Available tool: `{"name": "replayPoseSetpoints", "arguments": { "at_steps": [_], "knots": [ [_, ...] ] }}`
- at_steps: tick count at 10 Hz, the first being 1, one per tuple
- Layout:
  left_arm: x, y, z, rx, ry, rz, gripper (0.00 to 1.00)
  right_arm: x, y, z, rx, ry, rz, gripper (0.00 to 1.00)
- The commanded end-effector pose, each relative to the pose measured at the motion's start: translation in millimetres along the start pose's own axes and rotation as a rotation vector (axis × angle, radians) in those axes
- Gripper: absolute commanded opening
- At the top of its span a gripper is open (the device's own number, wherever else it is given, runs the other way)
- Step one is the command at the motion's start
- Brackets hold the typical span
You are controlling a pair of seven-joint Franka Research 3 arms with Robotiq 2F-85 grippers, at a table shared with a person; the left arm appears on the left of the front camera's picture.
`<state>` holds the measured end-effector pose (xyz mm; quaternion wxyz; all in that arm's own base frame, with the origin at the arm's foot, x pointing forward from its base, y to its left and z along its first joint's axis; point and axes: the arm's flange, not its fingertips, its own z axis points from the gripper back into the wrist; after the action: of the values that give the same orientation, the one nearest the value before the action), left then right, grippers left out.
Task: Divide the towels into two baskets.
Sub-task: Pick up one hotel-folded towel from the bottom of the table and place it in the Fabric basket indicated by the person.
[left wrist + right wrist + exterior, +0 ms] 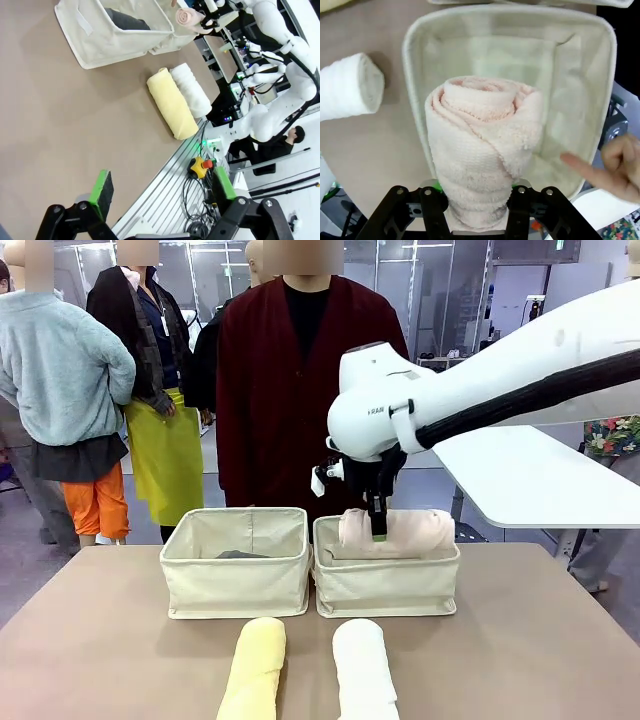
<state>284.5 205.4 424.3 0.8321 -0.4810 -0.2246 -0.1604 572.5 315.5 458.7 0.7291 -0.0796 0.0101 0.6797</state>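
The right hand [378, 522] was clenched on the pale pink towel [405, 532], gripping the roll around its middle and holding it low in the mouth of the right basket [385, 588]. Whether the roll had touched the basket's floor, I couldn't tell; from the front it sat partly above the rim. A person's hand [615, 167] pointed a finger at that basket's edge.

Over in the left basket [235, 588], the dark grey towel [240, 554] lay at the bottom, so that one looked settled. On the tabletop [100, 660], near the robot's edge, the pale yellow towel [255, 665] and the white towel [363, 672] lay side by side, close together, neither one in a basket. The left hand [164, 190] hung released, pads spread wide, above the tabletop's near edge and well apart from both rolls.

By my reckoning: one towel placed, one about to be let go, two left to share out, likely one per basket.
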Motion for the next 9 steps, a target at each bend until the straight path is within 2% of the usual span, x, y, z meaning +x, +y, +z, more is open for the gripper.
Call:
{"name": "replayPoseSetpoints", "arguments": {
  "at_steps": [1, 2, 3, 4, 5, 6, 9],
  "knots": [
    [-1.3, -0.3, 2.5, -0.015, -0.018, -0.017, 1.00, 13.8, -19.8, -10.6, -0.021, 0.020, 0.020, 0.38],
    [-1.3, -0.3, 2.5, -0.015, -0.018, -0.017, 1.00, 16.6, -23.6, -24.2, 0.012, 0.017, 0.008, 0.38],
    [-1.3, -0.3, 2.5, -0.015, -0.018, -0.017, 1.00, 15.2, -22.8, -32.4, -0.004, 0.024, 0.012, 0.59],
    [-1.3, -0.3, 2.5, -0.015, -0.018, -0.017, 1.00, 13.2, -21.2, -36.1, -0.007, 0.028, 0.007, 0.71],
    [-1.3, -0.3, 2.5, -0.015, -0.018, -0.017, 1.00, 12.6, -18.4, -36.0, -0.008, 0.032, 0.005, 0.91],
    [-1.3, -0.3, 2.5, -0.015, -0.018, -0.017, 1.00, 12.7, -16.4, -34.7, -0.010, 0.036, 0.007, 1.00],
    [-1.3, -0.3, 2.5, -0.015, -0.018, -0.017, 1.00, 11.9, -10.6, -30.5, -0.018, 0.039, 0.000, 1.00]
  ]
}}
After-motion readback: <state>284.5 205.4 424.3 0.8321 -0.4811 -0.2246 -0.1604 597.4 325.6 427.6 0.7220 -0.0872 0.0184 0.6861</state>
